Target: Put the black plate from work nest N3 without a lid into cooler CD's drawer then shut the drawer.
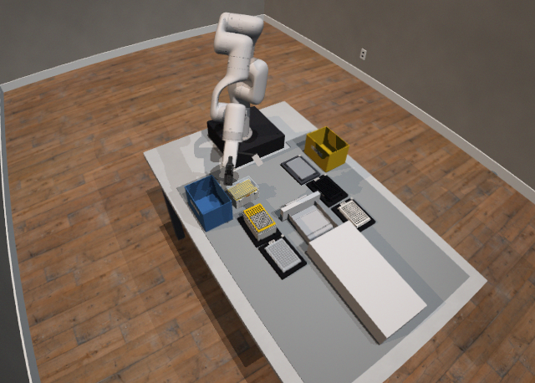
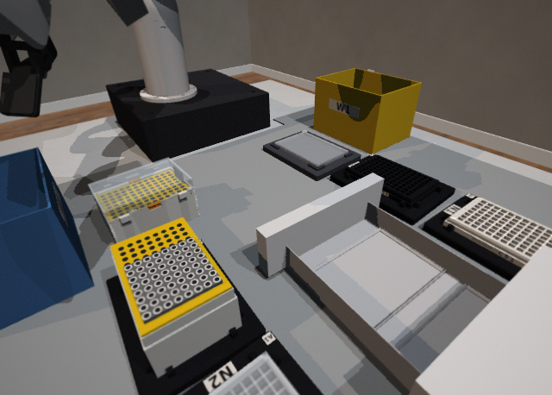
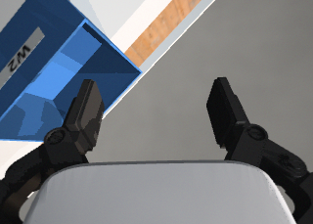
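The black plate (image 1: 327,189) lies without a lid in its nest, between a grey lidded plate and a white plate; it also shows in the exterior view (image 2: 397,181). The cooler's white housing (image 1: 367,279) has its drawer (image 1: 312,222) pulled out toward the arm's base. The drawer floor (image 2: 387,275) is bare, with a rib across it, and its white front (image 2: 321,222) faces the base. My gripper (image 1: 227,178) is open and empty. It hangs above the bench near the blue bin, far from the plate, and also shows in the wrist view (image 3: 156,104).
The blue bin (image 1: 208,201) sits just left of the gripper. A latched tip box (image 1: 243,190) and a yellow tip rack (image 1: 259,220) stand beside it. The yellow bin (image 1: 326,147), the lidded plate (image 1: 300,168), the white plate (image 1: 354,212) and a clear plate (image 1: 282,254) surround the drawer.
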